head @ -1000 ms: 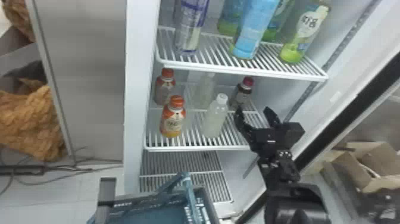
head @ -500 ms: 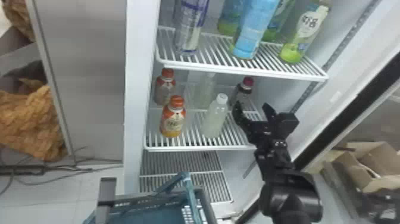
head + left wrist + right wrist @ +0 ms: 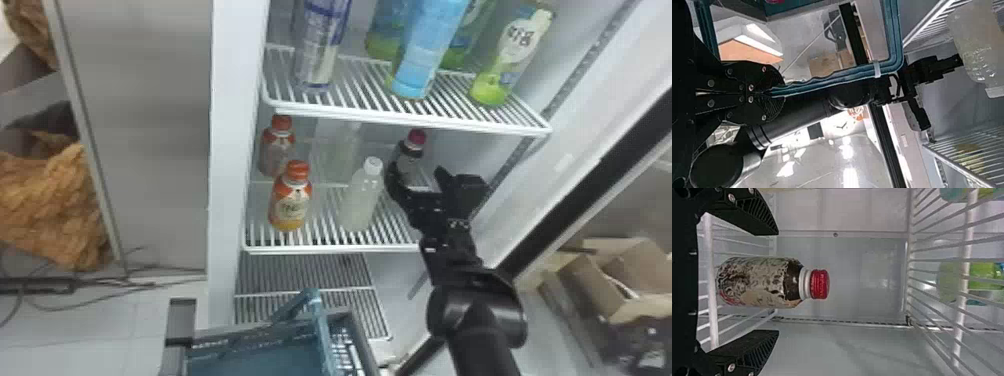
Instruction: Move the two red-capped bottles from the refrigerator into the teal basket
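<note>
The left gripper gripped the handle of the teal basket. Rightward, the right gripper, jaws spread, had moved closer to a red-capped bottle on the shelf, likely lining up a grasp.

Right arm: black, tubular section, glossy rounded joint housing, small pale markings near the wrist. Right fingers: black, tapered, ribbed inner faces, silvery round screws. Left fingers: black, finely ridged toward tips; round metallic fasteners.
</note>
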### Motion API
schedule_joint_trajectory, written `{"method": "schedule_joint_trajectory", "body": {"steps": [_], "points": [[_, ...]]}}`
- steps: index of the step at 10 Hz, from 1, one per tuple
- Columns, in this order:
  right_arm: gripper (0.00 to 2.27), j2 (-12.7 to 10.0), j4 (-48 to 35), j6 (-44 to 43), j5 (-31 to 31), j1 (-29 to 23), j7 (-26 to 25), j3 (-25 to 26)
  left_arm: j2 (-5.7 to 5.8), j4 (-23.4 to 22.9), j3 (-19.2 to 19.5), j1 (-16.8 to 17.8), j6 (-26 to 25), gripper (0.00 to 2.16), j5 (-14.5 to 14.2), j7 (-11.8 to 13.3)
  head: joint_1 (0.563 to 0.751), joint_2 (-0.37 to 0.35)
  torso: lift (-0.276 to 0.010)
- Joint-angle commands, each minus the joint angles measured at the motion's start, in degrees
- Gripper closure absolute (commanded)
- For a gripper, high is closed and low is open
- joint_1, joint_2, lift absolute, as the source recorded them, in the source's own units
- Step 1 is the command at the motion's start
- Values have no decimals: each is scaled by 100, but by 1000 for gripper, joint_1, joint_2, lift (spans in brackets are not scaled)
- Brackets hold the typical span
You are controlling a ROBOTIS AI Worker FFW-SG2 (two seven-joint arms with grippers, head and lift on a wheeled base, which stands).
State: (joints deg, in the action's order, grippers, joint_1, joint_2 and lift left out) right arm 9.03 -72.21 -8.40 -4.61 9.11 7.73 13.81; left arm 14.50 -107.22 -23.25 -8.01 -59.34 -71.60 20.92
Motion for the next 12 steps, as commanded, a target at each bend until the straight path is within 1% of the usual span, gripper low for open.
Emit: {"method": "schedule_joint_trajectory", "body": {"steps": [1, 3, 6, 7, 8, 9, 10, 12], "points": [[113, 38, 211, 80, 61, 200, -61, -90, 1, 0, -6, 0, 0, 1133, -15, 0, 695, -350, -228], [110, 82, 450, 123, 72, 481, -149, -204, -8, 0, -6, 14, 0, 1133, -3, 0, 695, -350, -228], [117, 108, 563, 263, 141, 636, -236, -261, -8, 0, -6, 28, 0, 1133, -26, 0, 695, -350, -228], [168, 108, 563, 291, 164, 636, -254, -261, -8, 0, -6, 28, 0, 1133, -26, 9, 695, -350, -228], [334, 108, 549, 291, 175, 622, -280, -261, -8, 0, -6, 28, 0, 1133, -26, 9, 695, -350, -228], [588, 108, 549, 305, 209, 622, -324, -261, 1, 0, -6, 28, 0, 1133, -38, 9, 695, -350, -228], [642, 117, 549, 305, 209, 608, -342, -261, 1, 0, -6, 28, 14, 1133, -38, 9, 695, -350, -228], [668, 108, 408, 305, 221, 523, -342, -261, 1, 0, -17, 14, 14, 1133, -38, 18, 695, -350, -228]]}}
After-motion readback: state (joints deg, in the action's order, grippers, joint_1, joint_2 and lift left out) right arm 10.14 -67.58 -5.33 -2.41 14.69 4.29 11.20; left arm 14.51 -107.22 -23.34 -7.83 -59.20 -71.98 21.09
